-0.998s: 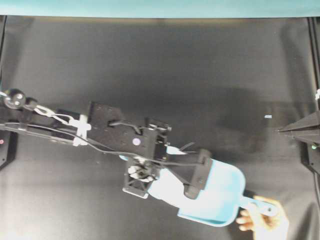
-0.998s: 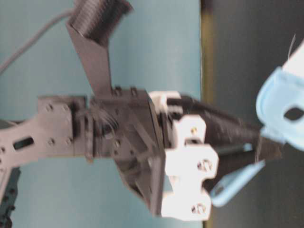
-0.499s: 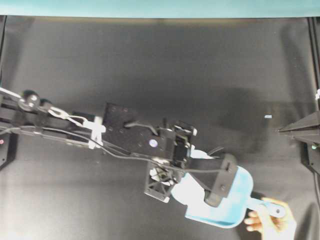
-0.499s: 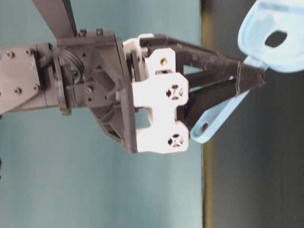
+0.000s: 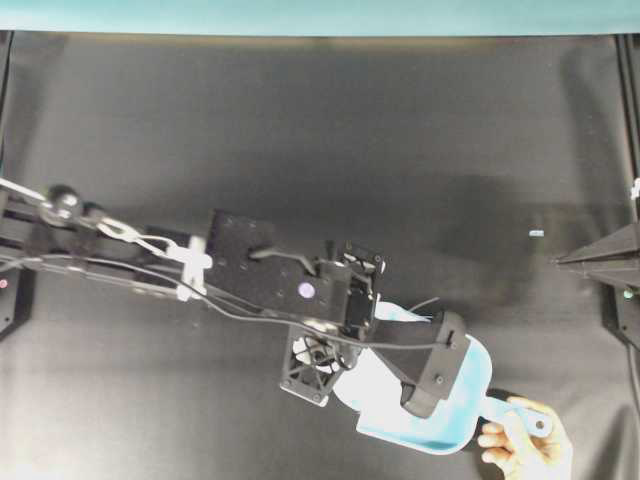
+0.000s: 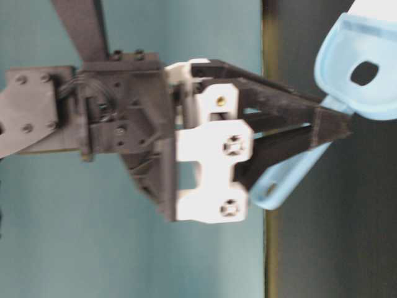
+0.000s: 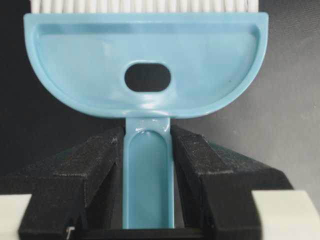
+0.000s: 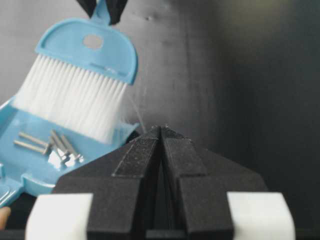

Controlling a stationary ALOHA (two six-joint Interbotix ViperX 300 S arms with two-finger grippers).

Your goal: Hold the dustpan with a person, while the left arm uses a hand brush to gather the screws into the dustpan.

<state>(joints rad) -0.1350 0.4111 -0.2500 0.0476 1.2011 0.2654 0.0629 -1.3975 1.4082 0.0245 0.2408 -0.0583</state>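
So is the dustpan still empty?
No. Several screws lie inside the dustpan, just beside the hand brush bristles.

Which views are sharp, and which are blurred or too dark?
Left wrist view: hand brush sharp, soft sheen on the plastic. Right wrist view: screws in the dustpan clear; the near right end effector slightly soft. Table-level view: mildly blurred. Overhead view: dim; the black cloth swallows shadows.

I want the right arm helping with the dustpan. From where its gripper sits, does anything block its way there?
Probably not. Only bare black cloth lies between the right gripper and the dustpan; the person's hand holds the handle end.
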